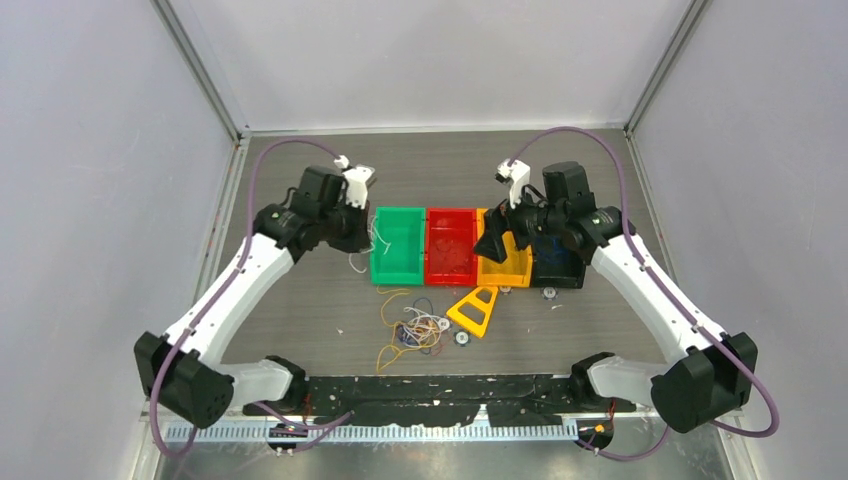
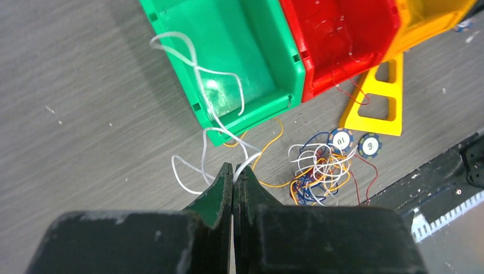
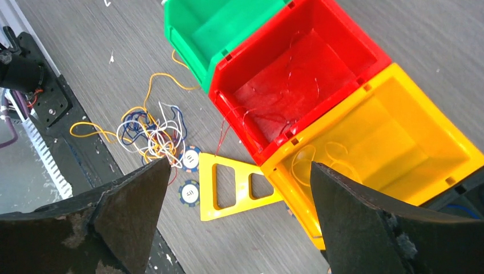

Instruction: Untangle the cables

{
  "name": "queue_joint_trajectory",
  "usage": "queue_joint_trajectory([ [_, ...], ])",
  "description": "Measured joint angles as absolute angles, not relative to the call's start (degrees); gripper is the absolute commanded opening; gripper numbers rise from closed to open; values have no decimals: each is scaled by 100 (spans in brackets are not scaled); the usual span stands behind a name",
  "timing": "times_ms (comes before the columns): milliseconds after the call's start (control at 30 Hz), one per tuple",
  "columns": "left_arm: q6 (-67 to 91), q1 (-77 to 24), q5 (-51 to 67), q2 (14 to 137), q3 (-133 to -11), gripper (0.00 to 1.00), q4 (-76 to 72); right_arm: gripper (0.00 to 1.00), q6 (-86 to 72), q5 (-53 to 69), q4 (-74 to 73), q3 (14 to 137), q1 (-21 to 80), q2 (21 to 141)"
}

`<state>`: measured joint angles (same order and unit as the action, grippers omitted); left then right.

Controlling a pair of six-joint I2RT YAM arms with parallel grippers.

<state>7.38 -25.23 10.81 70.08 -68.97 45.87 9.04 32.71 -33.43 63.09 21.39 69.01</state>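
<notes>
A tangle of yellow, white, blue and red cables (image 1: 420, 330) lies on the table in front of the bins; it also shows in the left wrist view (image 2: 319, 171) and the right wrist view (image 3: 151, 134). My left gripper (image 1: 355, 235) (image 2: 233, 171) is shut on a white cable (image 2: 197, 65) that hangs in the air over the green bin's (image 2: 251, 111) left side. My right gripper (image 1: 495, 245) (image 3: 240, 165) is open and empty above the yellow bin (image 3: 399, 131). A thin red cable (image 3: 268, 114) lies in the red bin (image 3: 342, 34). A yellow cable (image 3: 319, 154) lies in the yellow bin.
Green (image 1: 398, 278), red (image 1: 450, 275), yellow (image 1: 503, 278) and black (image 1: 558, 275) bins stand in a row mid-table. A yellow triangular frame (image 1: 475, 310) and two poker chips (image 2: 342, 138) (image 2: 370, 145) lie beside the tangle. A black strip (image 1: 440, 395) runs along the near edge.
</notes>
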Motion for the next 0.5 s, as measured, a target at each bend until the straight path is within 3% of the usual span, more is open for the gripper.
queue_joint_trajectory([
  [500,2231,-3000,729,9192,-7605,0,4077,100,840,3218,-3481,6200,2040,7030],
])
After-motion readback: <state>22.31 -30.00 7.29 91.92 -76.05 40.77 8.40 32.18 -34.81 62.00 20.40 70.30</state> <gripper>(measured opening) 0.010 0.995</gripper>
